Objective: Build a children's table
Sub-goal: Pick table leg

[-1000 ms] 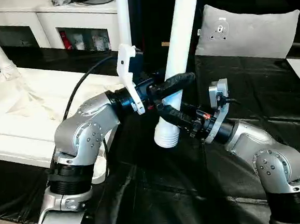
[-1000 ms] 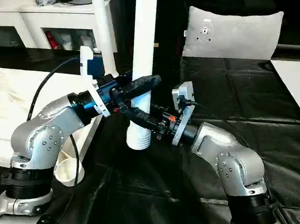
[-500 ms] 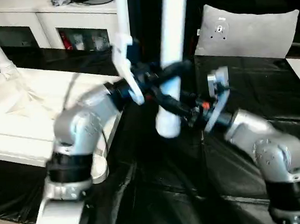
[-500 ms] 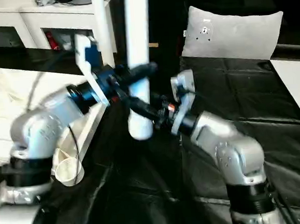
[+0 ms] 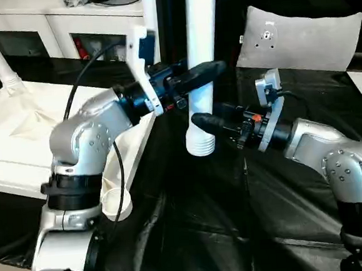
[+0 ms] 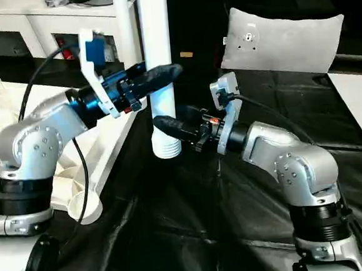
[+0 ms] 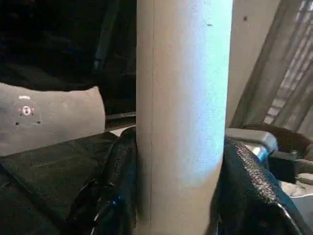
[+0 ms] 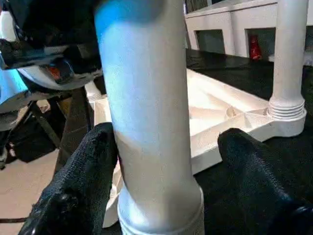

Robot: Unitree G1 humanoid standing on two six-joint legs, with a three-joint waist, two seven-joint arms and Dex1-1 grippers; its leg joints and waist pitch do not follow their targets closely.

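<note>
Black-sheeted worktop (image 5: pixel 195 235) | your left pincer (image 5: pixel 202 72) clamps upright white tapered tube leg (image 5: pixel 201 58), frame centre | right pincer (image 5: pixel 200 120) spread beside it

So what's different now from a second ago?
The right gripper has opened around the white leg: its fingers now stand apart on either side of the tube. The left gripper has swung the leg from leaning to nearly upright, its ribbed end hanging over the black cloth. The left gripper keeps its hold; the tabletop and its two fitted legs stayed put.
</note>
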